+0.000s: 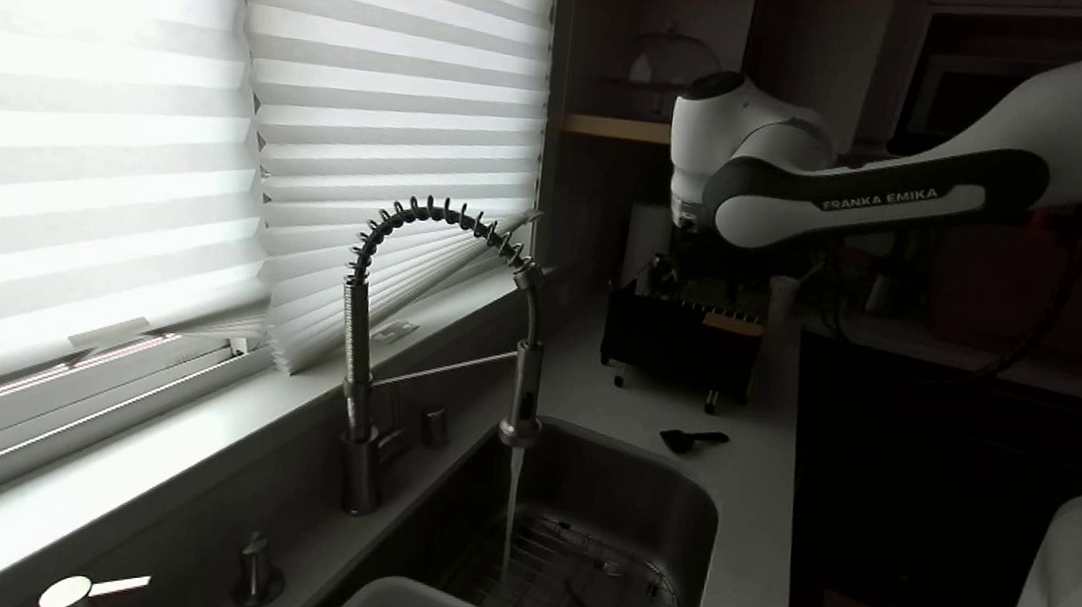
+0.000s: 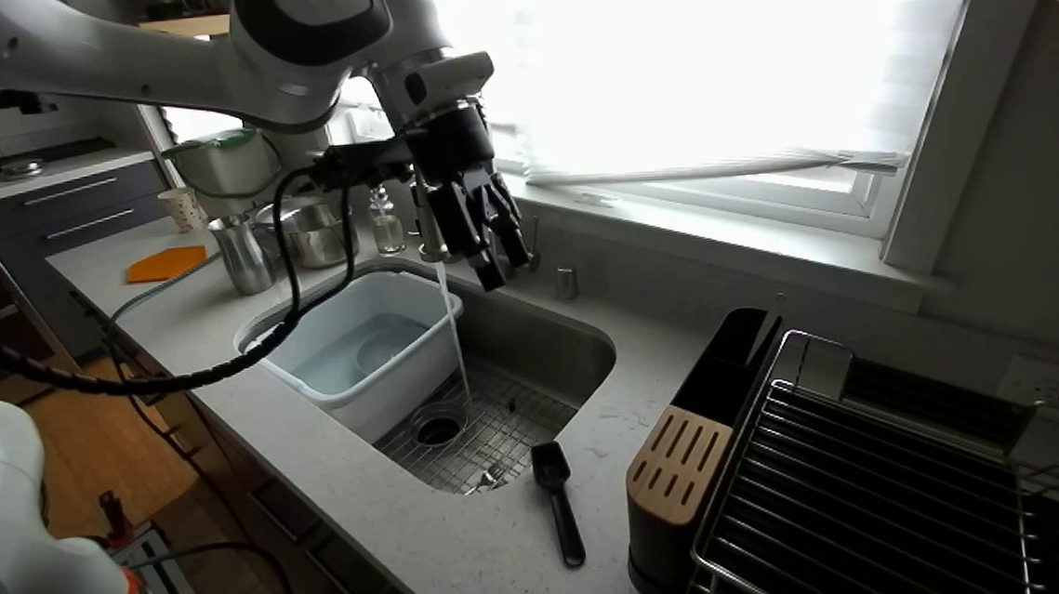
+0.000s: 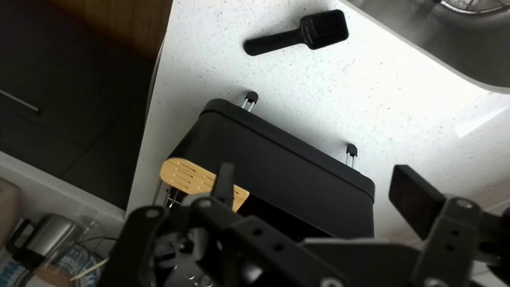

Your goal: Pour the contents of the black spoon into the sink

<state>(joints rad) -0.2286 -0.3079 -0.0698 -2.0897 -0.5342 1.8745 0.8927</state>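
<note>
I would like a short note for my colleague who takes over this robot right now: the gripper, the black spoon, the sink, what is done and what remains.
Gripper: open, holding nothing.
Black spoon: on the counter beside the sink, bowl end toward it.
Sink: water runs into it from the faucet.
Done: no pour can be confirmed; whether the spoon holds anything cannot be made out.
Left: probably grasp the spoon, lift it over the sink and tip it out.
</note>
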